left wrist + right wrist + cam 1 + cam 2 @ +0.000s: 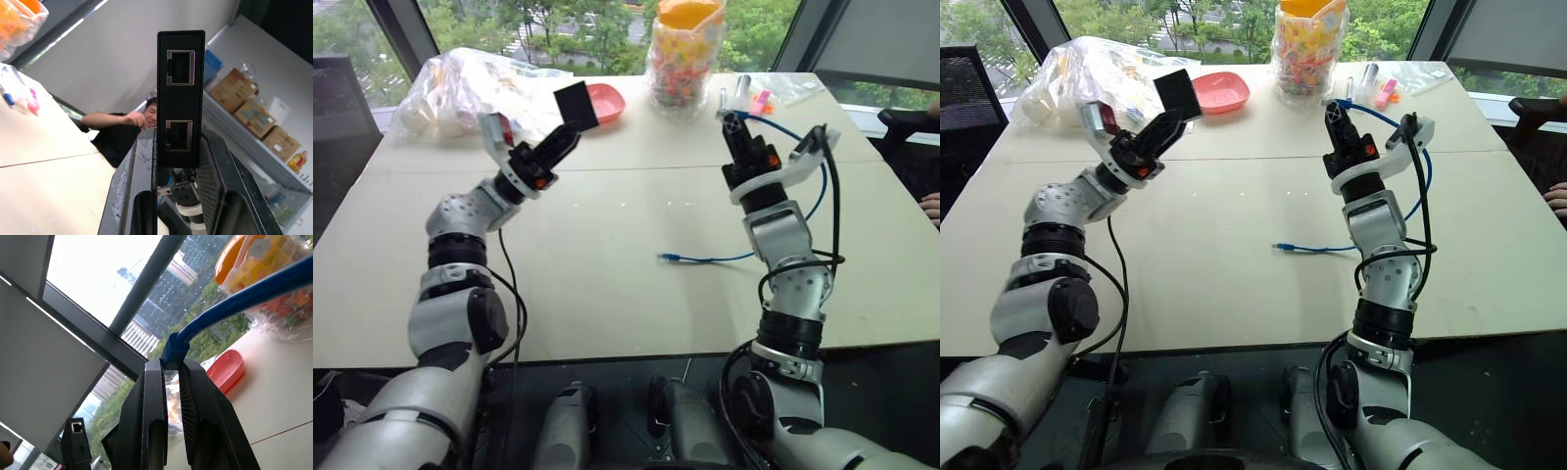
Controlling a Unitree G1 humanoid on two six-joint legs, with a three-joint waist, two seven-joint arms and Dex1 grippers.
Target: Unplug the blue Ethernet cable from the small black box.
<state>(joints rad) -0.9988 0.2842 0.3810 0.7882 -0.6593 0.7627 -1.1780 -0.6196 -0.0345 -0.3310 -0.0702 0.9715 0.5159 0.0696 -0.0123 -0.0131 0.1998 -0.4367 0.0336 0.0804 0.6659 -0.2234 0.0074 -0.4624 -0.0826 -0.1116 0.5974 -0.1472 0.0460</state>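
Head stereo pair looks forward and down over the table point(607, 294); both eyes share it. Wrist cameras sight close along their fingers, aimed upward toward twelve o'clock.

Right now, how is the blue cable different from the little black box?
The blue Ethernet cable is thin, bendy and bright blue; the small black box is flat, stiff and black. The cable trails down onto the table, while the box is wholly in the air. They are apart, each pinched in a gripper's jaws.

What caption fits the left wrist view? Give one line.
Left gripper clamps the small black box, both its ports empty.
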